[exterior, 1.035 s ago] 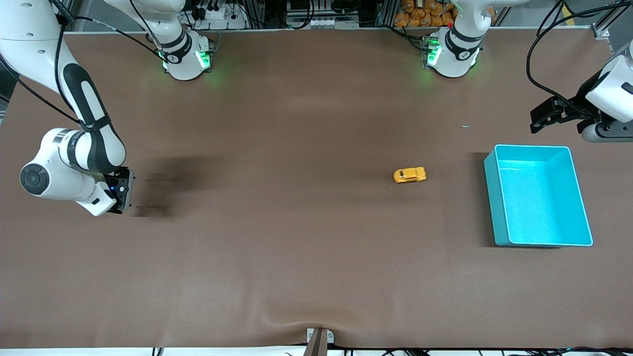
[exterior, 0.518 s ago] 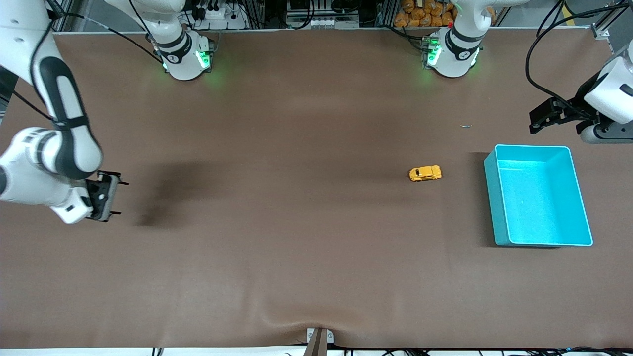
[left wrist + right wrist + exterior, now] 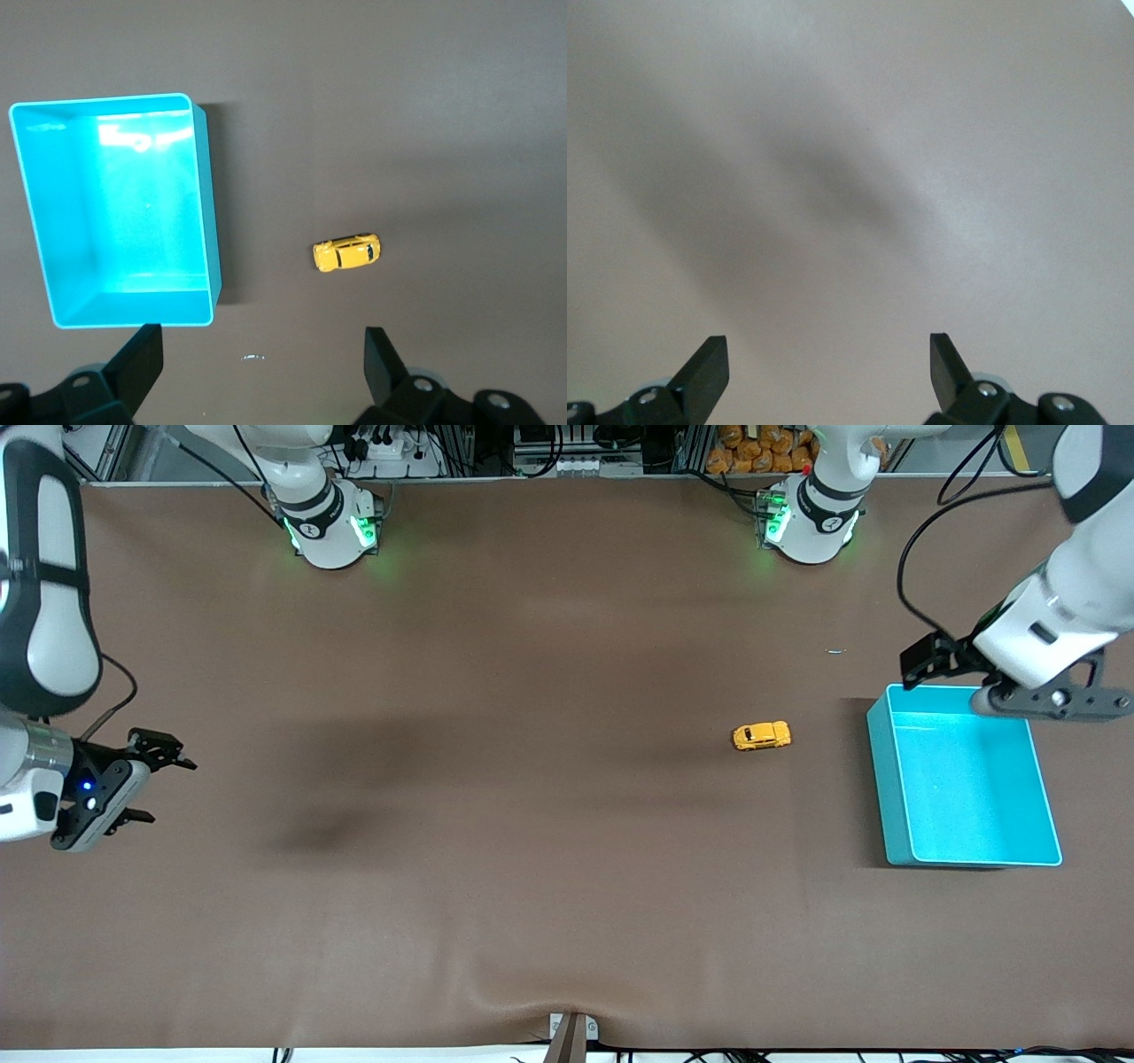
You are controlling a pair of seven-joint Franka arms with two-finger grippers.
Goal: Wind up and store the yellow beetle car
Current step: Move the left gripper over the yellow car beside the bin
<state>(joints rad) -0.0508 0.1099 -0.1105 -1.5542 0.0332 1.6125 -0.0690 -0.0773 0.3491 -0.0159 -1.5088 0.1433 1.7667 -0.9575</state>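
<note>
The yellow beetle car [image 3: 761,735] stands on its wheels on the brown table, a short way from the turquoise bin [image 3: 886,779], toward the right arm's end. The left wrist view shows the car [image 3: 346,253] and the bin [image 3: 205,204], which holds nothing. My left gripper [image 3: 926,660] is open and empty, up in the air over the bin's corner nearest the robot bases; its jaws [image 3: 261,345] stand wide apart. My right gripper [image 3: 155,784] is open and empty at the right arm's end of the table, over bare cloth [image 3: 826,350].
A small pale scrap [image 3: 835,651] lies on the table between the bin and the left arm's base [image 3: 811,518]; it also shows in the left wrist view [image 3: 252,357]. The right arm's base [image 3: 332,522] stands at the same edge. The cloth puckers at the near edge [image 3: 567,1005].
The car rolled a little toward the bin, then stopped. My right gripper drew back toward its end of the table. My left gripper swung in over the bin's corner.
</note>
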